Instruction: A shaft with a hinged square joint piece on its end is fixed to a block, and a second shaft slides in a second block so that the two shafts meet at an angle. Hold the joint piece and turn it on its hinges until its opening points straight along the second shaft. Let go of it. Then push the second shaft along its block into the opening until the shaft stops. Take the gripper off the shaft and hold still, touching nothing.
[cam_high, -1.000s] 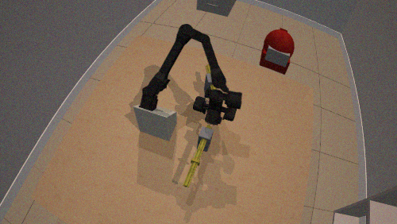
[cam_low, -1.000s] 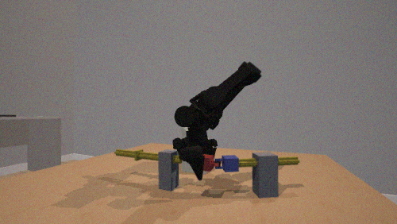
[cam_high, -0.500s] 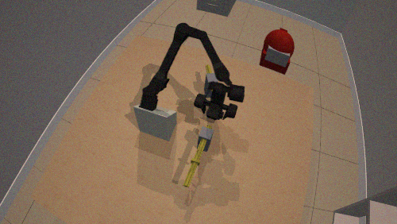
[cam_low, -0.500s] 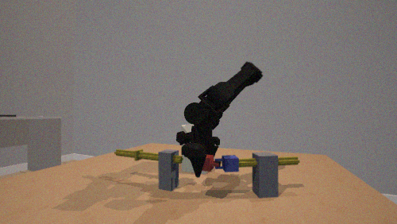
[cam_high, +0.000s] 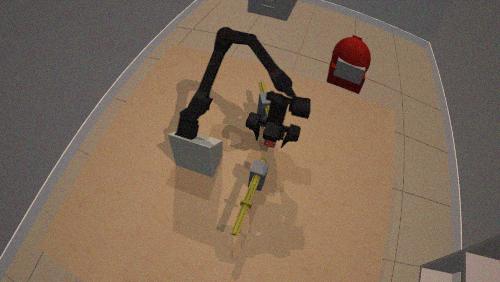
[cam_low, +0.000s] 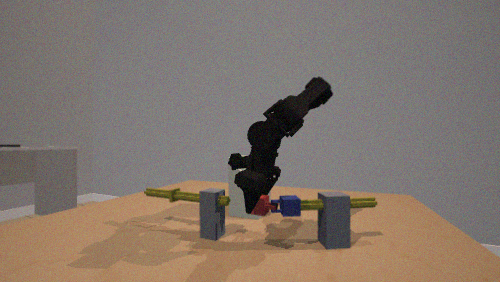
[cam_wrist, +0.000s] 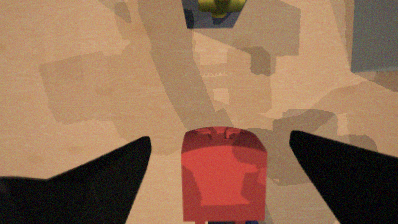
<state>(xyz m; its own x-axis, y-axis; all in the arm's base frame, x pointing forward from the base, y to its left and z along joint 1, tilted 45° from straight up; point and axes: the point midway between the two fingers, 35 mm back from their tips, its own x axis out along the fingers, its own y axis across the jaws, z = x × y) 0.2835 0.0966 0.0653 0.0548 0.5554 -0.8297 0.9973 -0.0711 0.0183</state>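
The red joint piece (cam_high: 269, 144) (cam_low: 261, 206) (cam_wrist: 223, 182) sits on hinges at the blue end piece (cam_low: 290, 206) of the fixed shaft (cam_low: 311, 204), which its block (cam_low: 334, 225) bears. Its opening faces roughly toward the second shaft; exact alignment cannot be told. The second shaft (cam_high: 240, 220) (cam_low: 187, 196) (cam_wrist: 221, 6) lies through the second block (cam_high: 258, 167) (cam_low: 212, 215) (cam_wrist: 212, 21), its end short of the joint piece and apart from it. My gripper (cam_high: 270, 141) (cam_low: 251, 209) (cam_wrist: 219, 140) is open, its fingers on either side of the joint piece, with gaps in the wrist view.
The pale base block (cam_high: 195, 157) under my arm stands left of the shafts in the top view. A red rounded object (cam_high: 351, 56) stands at the upper right and a grey box (cam_high: 272, 7) at the top. Pale furniture (cam_low: 55, 180) is at the left in the exterior view.
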